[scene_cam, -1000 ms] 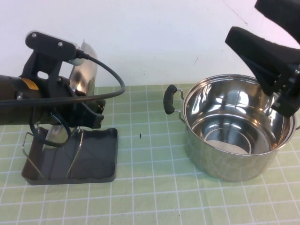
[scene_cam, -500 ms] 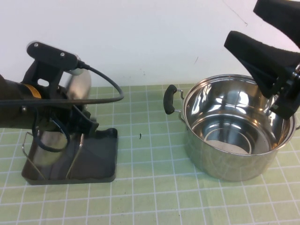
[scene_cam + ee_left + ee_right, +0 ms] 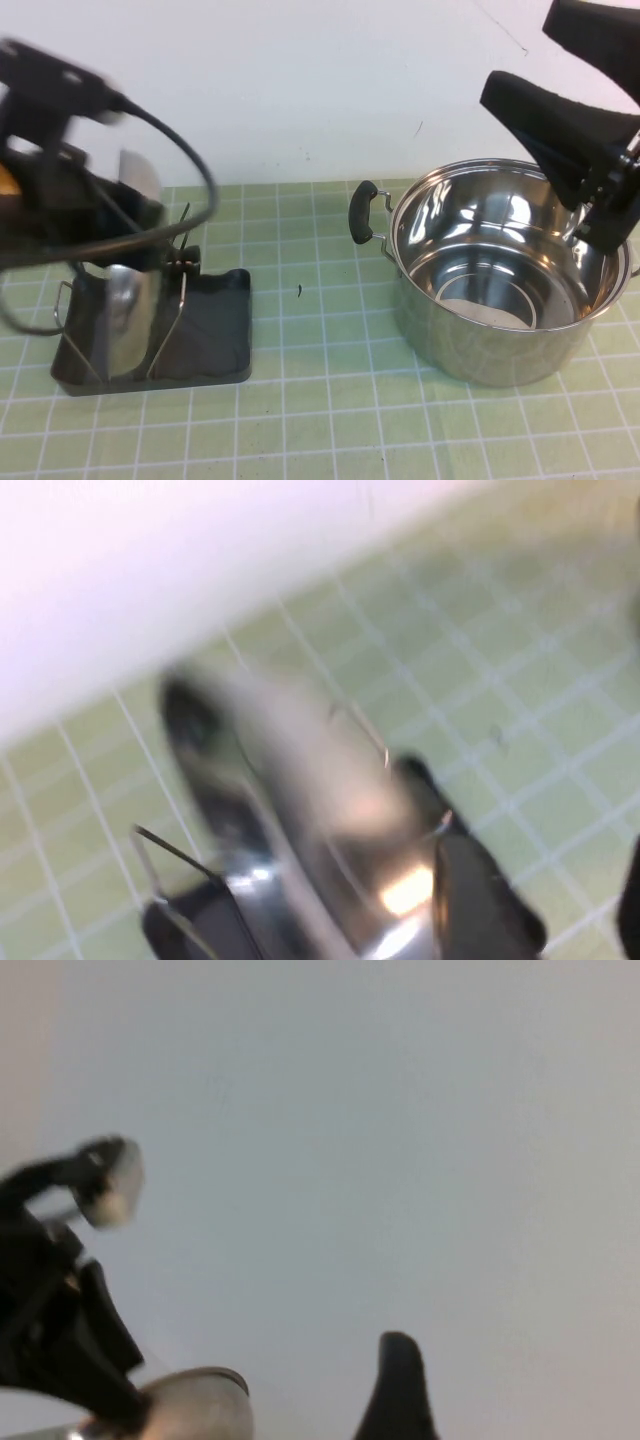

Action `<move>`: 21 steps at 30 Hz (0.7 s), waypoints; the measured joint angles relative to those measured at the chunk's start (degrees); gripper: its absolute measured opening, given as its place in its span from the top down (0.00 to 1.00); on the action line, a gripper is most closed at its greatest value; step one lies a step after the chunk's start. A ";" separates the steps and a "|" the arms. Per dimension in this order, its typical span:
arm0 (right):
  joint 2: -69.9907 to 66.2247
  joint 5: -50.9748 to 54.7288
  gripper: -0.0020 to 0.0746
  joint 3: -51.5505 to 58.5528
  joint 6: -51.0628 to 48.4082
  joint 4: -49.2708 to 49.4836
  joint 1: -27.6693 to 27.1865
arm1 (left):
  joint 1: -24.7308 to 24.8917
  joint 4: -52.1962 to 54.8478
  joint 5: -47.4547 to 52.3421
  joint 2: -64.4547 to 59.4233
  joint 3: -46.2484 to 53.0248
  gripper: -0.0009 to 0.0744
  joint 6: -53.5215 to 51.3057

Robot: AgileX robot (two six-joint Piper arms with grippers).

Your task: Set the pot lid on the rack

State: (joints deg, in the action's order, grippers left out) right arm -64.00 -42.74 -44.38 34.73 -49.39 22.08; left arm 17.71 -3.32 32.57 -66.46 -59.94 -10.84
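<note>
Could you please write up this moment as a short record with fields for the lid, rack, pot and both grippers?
lid: pot lid stands on edge in the rack, between the wire prongs
rack: rack sits on the green grid mat, on the robot's left side
pot: pot sits uncovered on the right side of the mat
left gripper: left gripper is blurred just above the rack, by the lid's upper edge; grip unclear
right gripper: right gripper hangs open above the pot's far right rim, holding nothing
</note>
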 joint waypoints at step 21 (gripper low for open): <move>34.76 29.04 0.97 11.61 7.41 -6.49 0.00 | 0.00 11.74 8.34 47.57 25.79 0.99 17.99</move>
State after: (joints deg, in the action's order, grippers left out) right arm -29.25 -13.71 -32.77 42.14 -55.88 22.08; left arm 17.71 8.42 40.91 -18.89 -34.15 7.15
